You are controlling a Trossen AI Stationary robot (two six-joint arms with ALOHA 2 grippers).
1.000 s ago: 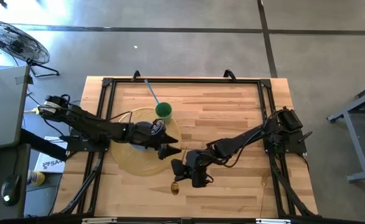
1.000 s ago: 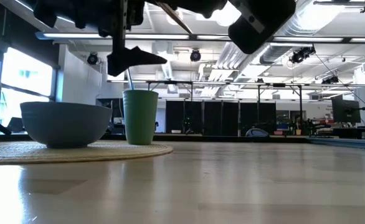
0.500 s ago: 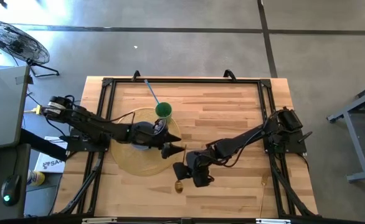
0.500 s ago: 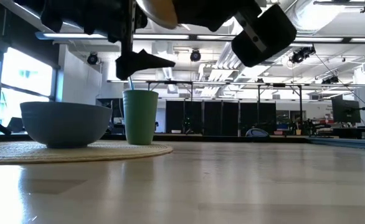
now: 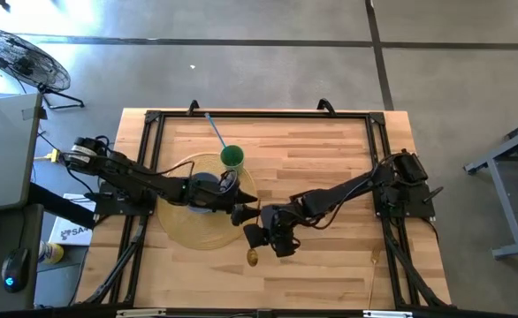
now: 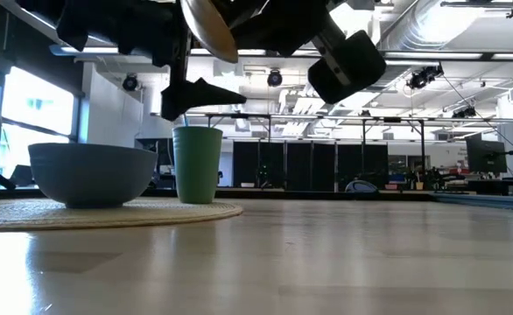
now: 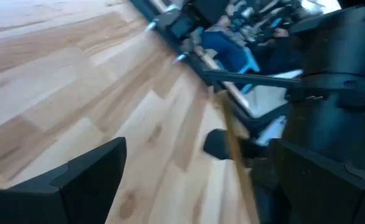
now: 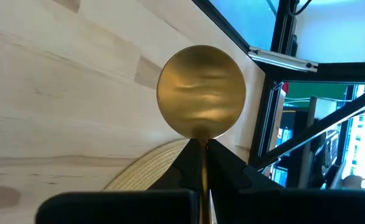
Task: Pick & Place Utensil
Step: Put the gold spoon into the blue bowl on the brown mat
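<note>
Since the spoon (image 8: 201, 99) likely goes by the bowl (image 6: 92, 173), the right gripper (image 5: 270, 231) pinches its handle aloft; the left gripper (image 5: 241, 212) gapes empty nearby.

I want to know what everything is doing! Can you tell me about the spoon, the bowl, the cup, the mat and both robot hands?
Gold spoon: held in the air, clear of the table.
Right gripper: shut on the spoon's handle.
Left gripper: open, holding nothing, above the mat's edge.
Grey bowl: upright on the mat.
Green cup: upright, with a blue straw inside.
Woven mat: flat on the table.
</note>
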